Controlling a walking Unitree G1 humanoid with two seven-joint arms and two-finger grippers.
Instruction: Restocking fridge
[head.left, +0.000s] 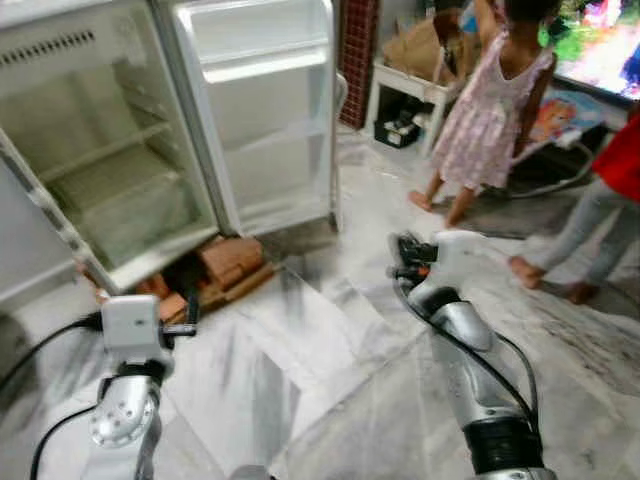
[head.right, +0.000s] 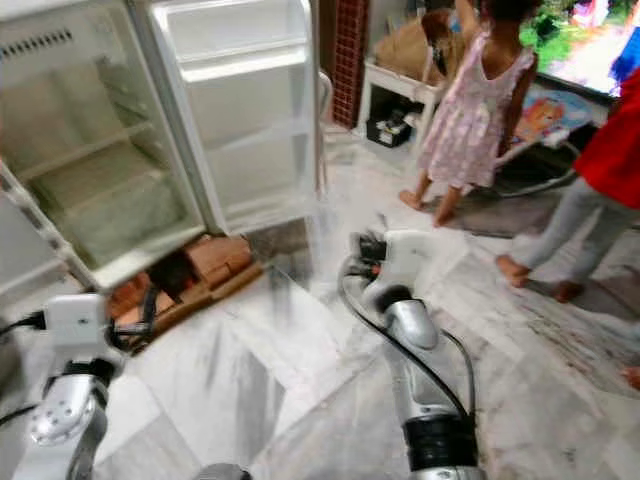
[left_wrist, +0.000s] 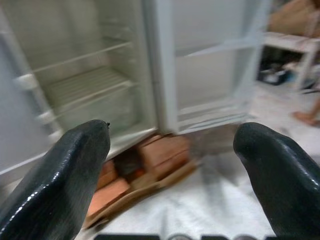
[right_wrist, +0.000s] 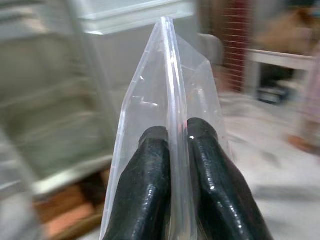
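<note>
Our right gripper (right_wrist: 172, 135) pinches a clear bag (right_wrist: 170, 85); our left gripper (left_wrist: 172, 165) gapes empty. The fridge (head.left: 120, 150) stands open ahead, bricks (head.left: 225, 265) beneath it.

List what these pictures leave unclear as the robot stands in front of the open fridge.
- What the clear plastic bag holds: the right wrist view is blurred, and the right gripper, pinching it, covers its lower part.
- What the fridge stands on: reddish blocks, smeared by blur in the eye views.
- The top of the fridge: cut by the picture's edge.
- Items on the white shelf behind: too small.
- The left gripper is open.
</note>
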